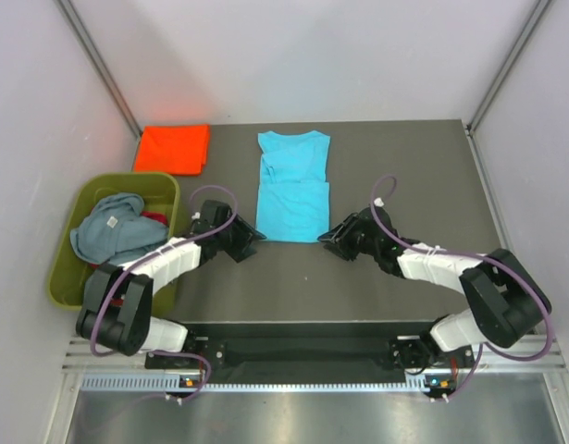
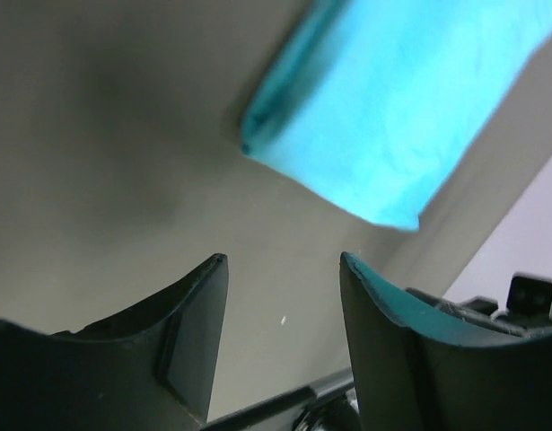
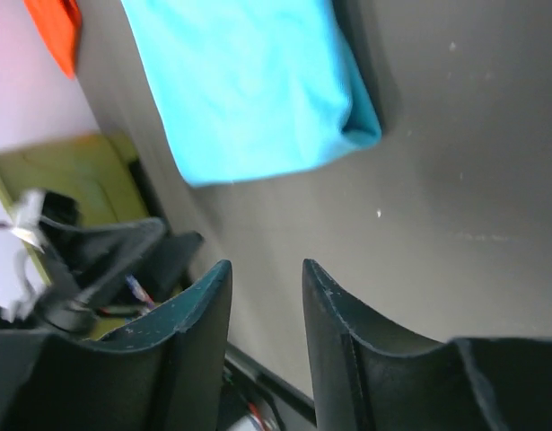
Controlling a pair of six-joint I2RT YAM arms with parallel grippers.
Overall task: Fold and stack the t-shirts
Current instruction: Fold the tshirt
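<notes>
While the dark grey matte table fills the middle of the overhead view, the olive-green plastic tub sits at the left edge of the frame, standing on the table against the left wall. The bright turquoise cloth t-shirt lies folded into a long rectangle just above frame centre. The orange-red cloth t-shirt lies folded flat at the table's upper-left corner, well apart from the turquoise one. Inside the tub, the grey-blue cloth t-shirt lies crumpled, and a sliver of the red cloth t-shirt shows at its right. The left gripper sits near the turquoise shirt's lower-left corner, jaws spread and empty. The right gripper sits near the lower-right corner, jaws likewise apart, holding nothing.
</notes>
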